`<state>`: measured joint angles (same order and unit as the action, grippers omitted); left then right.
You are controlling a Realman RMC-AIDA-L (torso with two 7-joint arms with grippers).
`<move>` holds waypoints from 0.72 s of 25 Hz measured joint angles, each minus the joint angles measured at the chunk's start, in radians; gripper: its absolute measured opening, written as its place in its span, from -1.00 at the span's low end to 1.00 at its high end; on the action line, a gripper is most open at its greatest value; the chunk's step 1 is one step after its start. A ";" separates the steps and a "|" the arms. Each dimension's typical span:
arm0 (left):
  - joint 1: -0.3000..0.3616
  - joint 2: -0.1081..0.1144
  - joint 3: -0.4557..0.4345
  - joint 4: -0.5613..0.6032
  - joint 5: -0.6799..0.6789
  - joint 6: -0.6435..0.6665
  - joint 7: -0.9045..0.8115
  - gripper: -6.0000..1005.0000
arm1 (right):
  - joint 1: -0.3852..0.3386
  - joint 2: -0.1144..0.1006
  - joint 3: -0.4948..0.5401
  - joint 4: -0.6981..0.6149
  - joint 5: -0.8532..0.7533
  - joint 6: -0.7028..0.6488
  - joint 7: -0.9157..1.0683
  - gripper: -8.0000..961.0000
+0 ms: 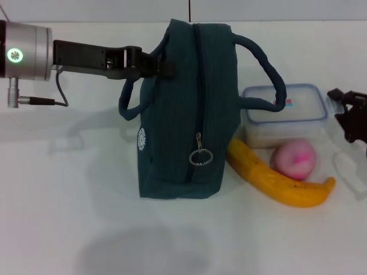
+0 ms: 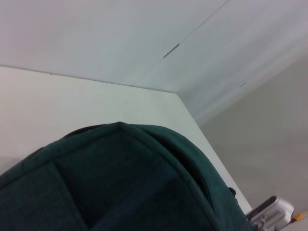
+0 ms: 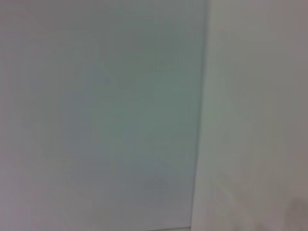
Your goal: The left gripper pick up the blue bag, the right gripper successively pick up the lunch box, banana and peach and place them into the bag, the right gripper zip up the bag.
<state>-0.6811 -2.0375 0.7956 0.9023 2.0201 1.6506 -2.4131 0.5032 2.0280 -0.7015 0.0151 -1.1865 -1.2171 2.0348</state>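
The blue bag (image 1: 183, 114) stands on end at the table's middle, its zip running down the face toward me with the pull ring (image 1: 201, 156) low. My left gripper (image 1: 162, 65) reaches in from the left and is shut on the bag's upper edge by a handle. The bag's fabric (image 2: 120, 183) fills the lower left wrist view. Right of the bag lie the clear lunch box (image 1: 285, 114) with a blue rim, the pink peach (image 1: 294, 158) and the banana (image 1: 275, 179). My right gripper (image 1: 348, 114) hangs nearly shut at the far right, beside the lunch box and apart from it.
The white table (image 1: 69, 189) stretches left of and in front of the bag. One bag handle (image 1: 268, 69) arches over the lunch box's corner. The right wrist view shows only a plain pale surface.
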 joint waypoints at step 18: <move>0.011 -0.002 0.000 -0.002 0.000 0.000 0.010 -0.88 | 0.003 -0.012 -0.032 -0.151 -0.002 0.033 -0.263 -0.80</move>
<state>-0.6703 -2.0398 0.7960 0.9004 2.0203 1.6506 -2.4035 0.5058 2.0160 -0.7334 -0.1355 -1.1884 -1.1839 1.7722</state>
